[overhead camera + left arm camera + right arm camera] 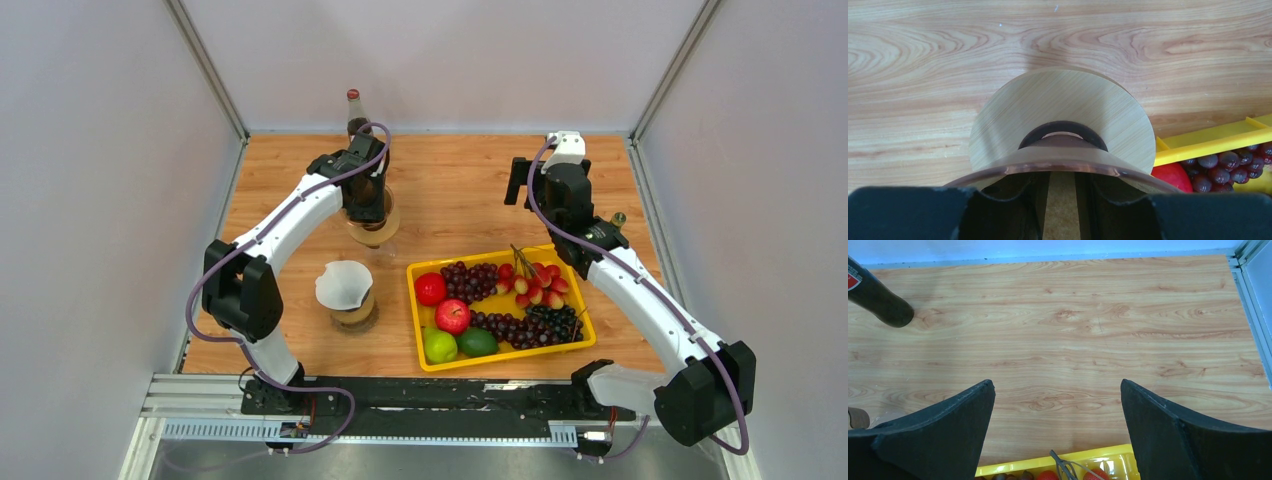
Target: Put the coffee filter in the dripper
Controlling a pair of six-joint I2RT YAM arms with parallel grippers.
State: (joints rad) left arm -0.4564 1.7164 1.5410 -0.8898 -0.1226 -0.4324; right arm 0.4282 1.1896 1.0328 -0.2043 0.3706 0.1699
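Wood-grain table boxed in by plain white walls. Left of centre in the overhead view, white paper coffee filter, opened into a cone and seated in the mouth of a glass vessel. Just above it in that frame and apart from it, amber see-through dripper under the left arm's wrist. From the left wrist camera, same dripper filling mid-frame: round wooden collar, dark ring at its hole, amber rim curving across the bottom. Along the bottom edge, left fingers drawn close together, clamped on the dripper's near side; lifted off the table. Behind the dripper, toward the top of the overhead view, dark bottle with a red cap, upright. Right of the filter, yellow tray holding red apples, green fruit, dark grapes and small red fruit. At upper right, right fingers spread wide, gripping nothing, over bare wood just beyond the tray's far rim; bottle's base at the upper left of that wrist view.
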